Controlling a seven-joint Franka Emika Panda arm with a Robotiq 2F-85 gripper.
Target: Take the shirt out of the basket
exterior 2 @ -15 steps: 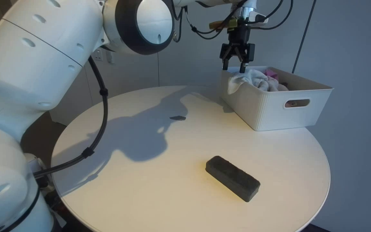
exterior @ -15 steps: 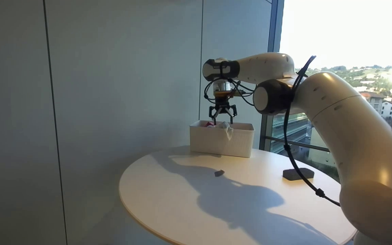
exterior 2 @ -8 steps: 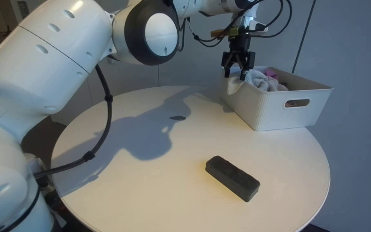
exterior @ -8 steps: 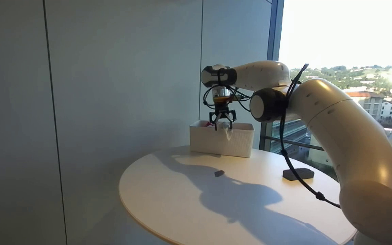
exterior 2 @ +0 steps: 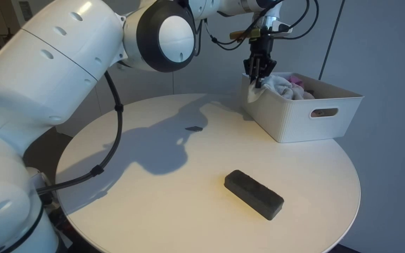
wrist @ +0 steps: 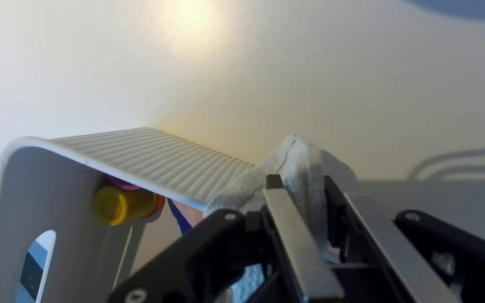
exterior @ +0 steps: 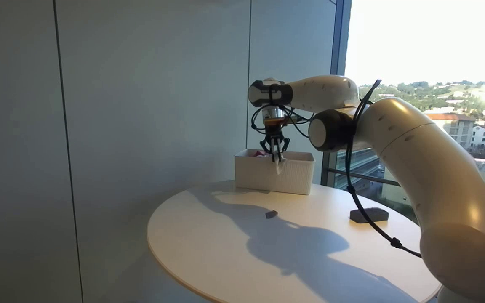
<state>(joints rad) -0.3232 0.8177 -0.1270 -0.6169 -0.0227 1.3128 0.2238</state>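
Grey wall panels [exterior: 154, 105] and a bright window [exterior: 430, 38] back a round white bench [exterior 2: 174, 207]. On it stands the white basket [exterior 2: 315, 128], with the white shirt [exterior 2: 281, 86] bunched inside and one end draped over the rim. The fingers [wrist: 297, 235] are clamped on that shirt near the rim. Just beside it in the basket is a pink item [exterior 2: 296, 80]; a dark block [exterior 2: 254, 195] and a small dark piece [exterior 2: 194, 129] lie on the bench, apart from the basket.

In exterior view, facing wall [exterior: 154, 105], with arm [exterior: 436, 172] at right. In exterior view, nearer basket [exterior 2: 315, 128], looking down, with arm at left. In both, sharing table [exterior 2: 185, 214], arm, basket. In wrist view, close above basket, facing down.
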